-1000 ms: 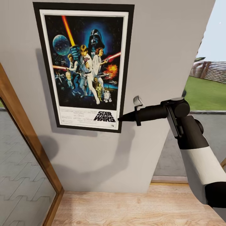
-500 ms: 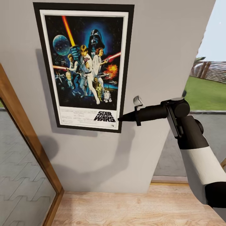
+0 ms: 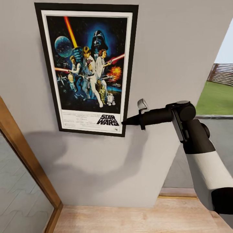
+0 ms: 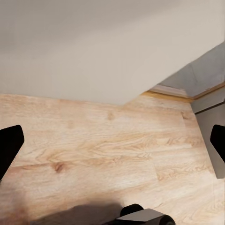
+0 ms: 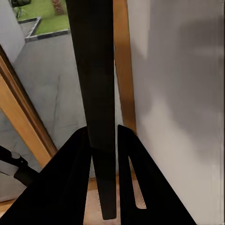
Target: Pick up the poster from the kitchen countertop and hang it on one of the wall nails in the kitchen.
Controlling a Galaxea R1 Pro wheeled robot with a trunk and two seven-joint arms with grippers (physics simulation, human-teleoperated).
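Observation:
The poster (image 3: pixel 87 68), a black-framed Star Wars print, stands upright in front of a plain grey wall (image 3: pixel 174 48). My right gripper (image 3: pixel 124 122) is shut on the frame's lower right corner. In the right wrist view the frame's black edge (image 5: pixel 96 84) runs between the two dark fingers (image 5: pixel 70 178) of the right gripper (image 5: pixel 104 133). My left gripper (image 4: pixel 112 145) hangs open over the wood floor, its fingertips far apart with nothing between them. The kitchen countertop is out of view, and I cannot make out a nail on the wall.
A wooden door frame (image 3: pixel 26 155) with glass slants along the left. Light wood floor (image 3: pixel 129 220) lies below the wall. To the right, past the wall's edge, an opening shows grass (image 3: pixel 216 97) outside.
The whole view has shifted: the wall now reaches further right and the floor and door frame sit lower. The poster and right arm keep the same place in the picture.

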